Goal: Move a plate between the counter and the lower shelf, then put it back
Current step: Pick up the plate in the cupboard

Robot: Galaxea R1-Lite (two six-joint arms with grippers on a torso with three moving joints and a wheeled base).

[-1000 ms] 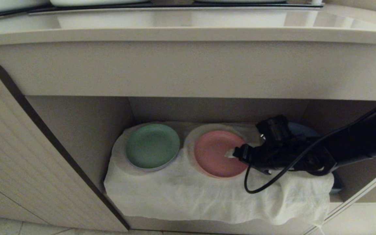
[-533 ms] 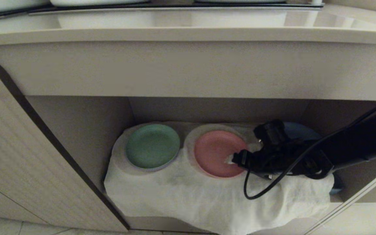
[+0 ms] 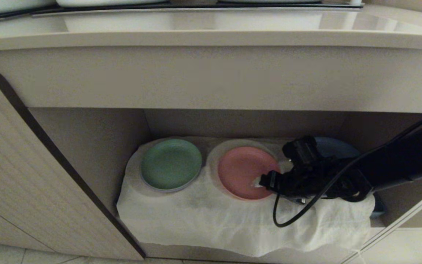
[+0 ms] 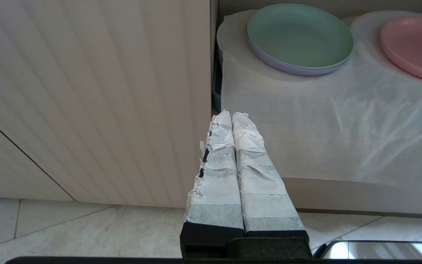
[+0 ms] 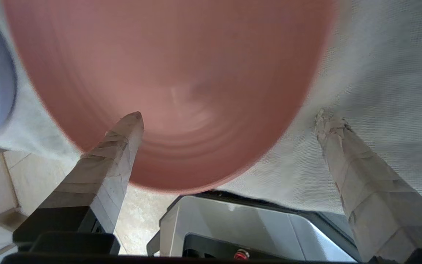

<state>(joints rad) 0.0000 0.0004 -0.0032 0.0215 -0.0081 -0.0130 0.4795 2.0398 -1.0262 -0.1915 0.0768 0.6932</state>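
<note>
On lower shelf (image 3: 86, 128), pink plate (image 3: 242, 170) lies flat on white cloth (image 3: 214, 220), just left of right gripper (image 3: 260, 180), jaws spread wide, straddling near rim. Wrist cam shows one finger (image 5: 123, 135) over plate, other on cloth; head cam doesn't. Left gripper (image 4: 232, 121) pressed together, parked outside cabinet.

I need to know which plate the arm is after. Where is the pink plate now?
Head view: the pink plate lies on the white cloth in the lower shelf, right of the green plate, with the open right gripper at its right edge.
</note>
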